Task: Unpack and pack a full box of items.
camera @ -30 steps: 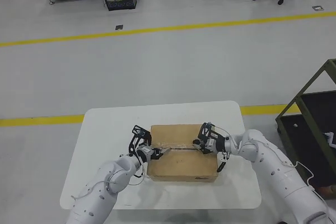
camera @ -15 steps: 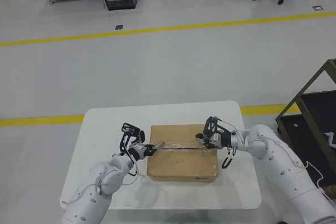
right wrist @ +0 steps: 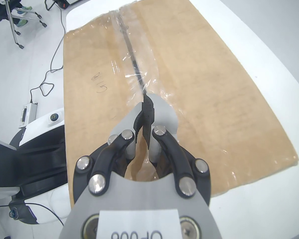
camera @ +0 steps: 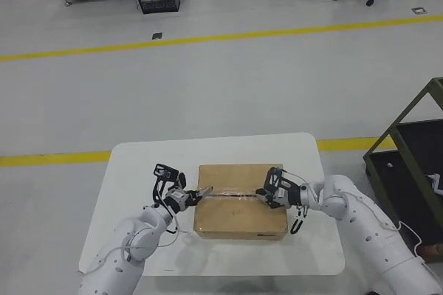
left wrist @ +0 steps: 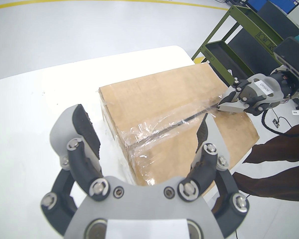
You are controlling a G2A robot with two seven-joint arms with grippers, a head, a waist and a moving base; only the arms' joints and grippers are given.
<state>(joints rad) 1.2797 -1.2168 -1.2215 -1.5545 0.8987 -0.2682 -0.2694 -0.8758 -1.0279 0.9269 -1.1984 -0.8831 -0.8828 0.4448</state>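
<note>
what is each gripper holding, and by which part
Left gripper is open and holds nothing. Right gripper is shut, tips on the tape along the box seam; whether it pinches the tape cannot be told.

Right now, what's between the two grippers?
The taped seam of the cardboard box, from left gripper to right gripper, clearest in the top view.
</note>
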